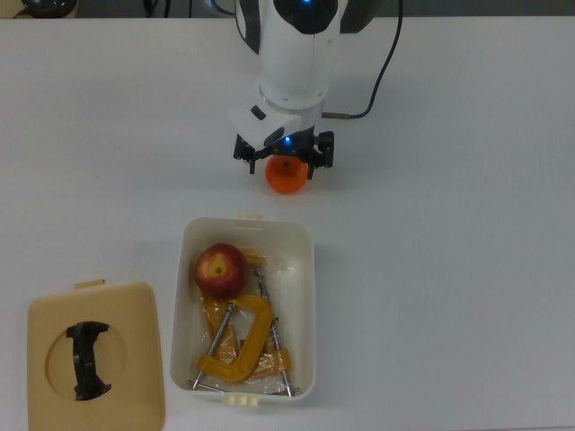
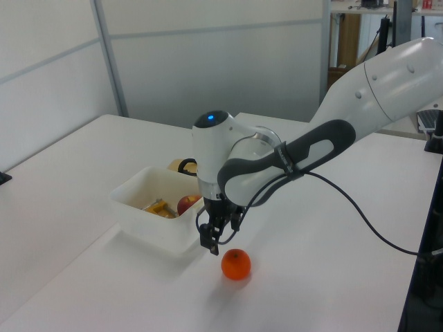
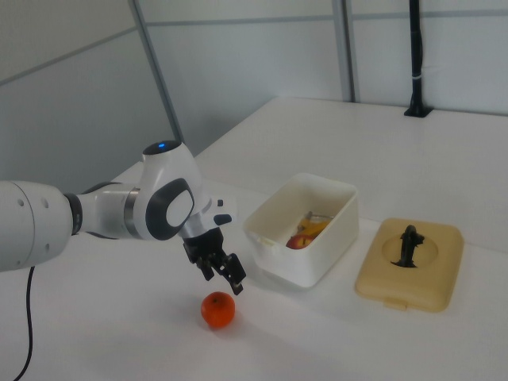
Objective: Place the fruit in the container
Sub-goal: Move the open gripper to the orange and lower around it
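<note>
Top view sets the pincer point(image 1: 284, 155) spread wide and empty right over the orange point(image 1: 287, 177) on the tabletop point(image 1: 449, 269); the apple point(image 1: 220, 269) already lies in the container point(image 1: 310, 296). Next, judging by this: descend and close. Left view reveals pincer-to-orange height clearance.

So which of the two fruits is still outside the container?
The orange, on the bare table just beyond the container's short end, under the gripper. The apple already lies inside, beside the yellow clamp.
</note>
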